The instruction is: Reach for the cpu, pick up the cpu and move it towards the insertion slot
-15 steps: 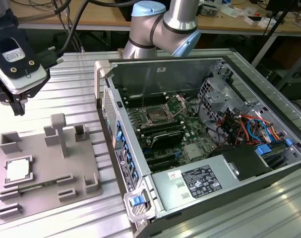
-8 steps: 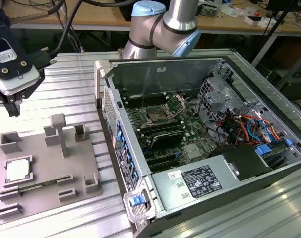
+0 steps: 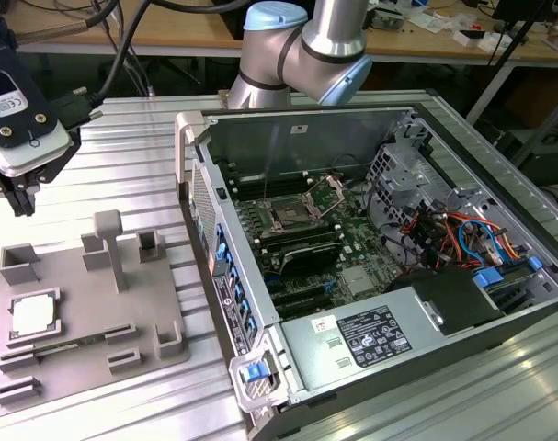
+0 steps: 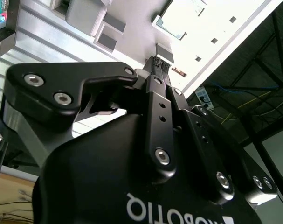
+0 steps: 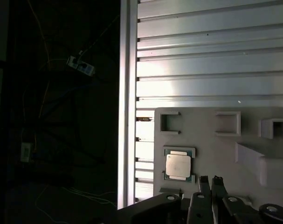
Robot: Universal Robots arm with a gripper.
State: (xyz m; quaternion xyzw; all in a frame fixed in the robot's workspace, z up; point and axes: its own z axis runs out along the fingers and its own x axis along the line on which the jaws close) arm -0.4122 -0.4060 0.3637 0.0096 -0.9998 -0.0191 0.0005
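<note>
The exterior view looks down obliquely from well back over the tray (image 3: 76, 276) and computer case (image 3: 297, 138). Both wrist views sit just behind the gripper (image 5: 210, 179) (image 4: 157, 63), facing the tray and sharing the cpu (image 5: 178, 165) (image 4: 181, 16).

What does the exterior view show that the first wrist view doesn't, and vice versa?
Exterior view adds the open PC case, its motherboard with the insertion slot, and the arm's joints behind the case.

First wrist view adds the dark space beyond the table edge, with loose cables and what looks like a power strip.

Shared: the cpu lying in its pocket on the grey tray, the ribbed aluminium table, and the tool, shut and clear of the cpu.
</note>
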